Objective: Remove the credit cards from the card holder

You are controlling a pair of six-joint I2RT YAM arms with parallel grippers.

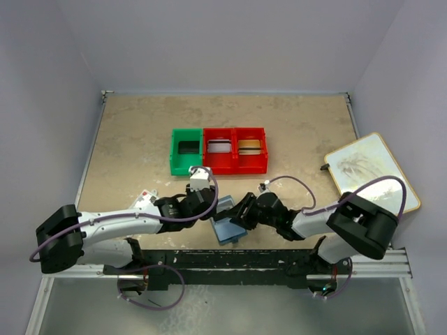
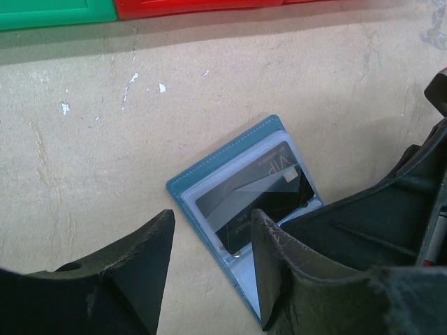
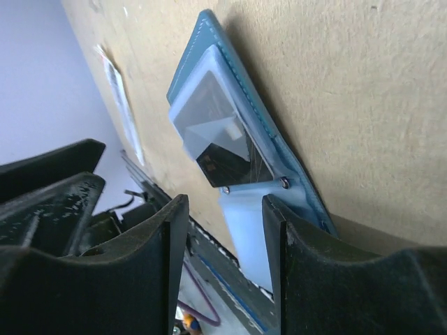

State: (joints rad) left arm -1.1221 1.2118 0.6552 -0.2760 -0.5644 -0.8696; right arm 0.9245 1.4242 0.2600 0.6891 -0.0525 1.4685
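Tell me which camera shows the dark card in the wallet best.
Left wrist: it faces the dark card, lettering readable through the clear sleeve. Right wrist sees it steeply, with glare. The top camera shows only the wallet, a small blue patch; no card discernible.

Top view: bright, even overhead light on the table (image 1: 140,139); soft shadows pool under my arms (image 1: 119,223) at lower centre. Picture sharp throughout.

Left wrist view: card holder (image 2: 223,166) sharp, a pale sheen streaks the dark card (image 2: 265,199) (print partly readable); my left fingers (image 2: 133,279) along the bottom edge sit dark and soft.

Right wrist view: glare whitens the clear sleeve (image 3: 209,91), a brown shadow runs along the holder's right side, my right fingers (image 3: 140,279) blur near.
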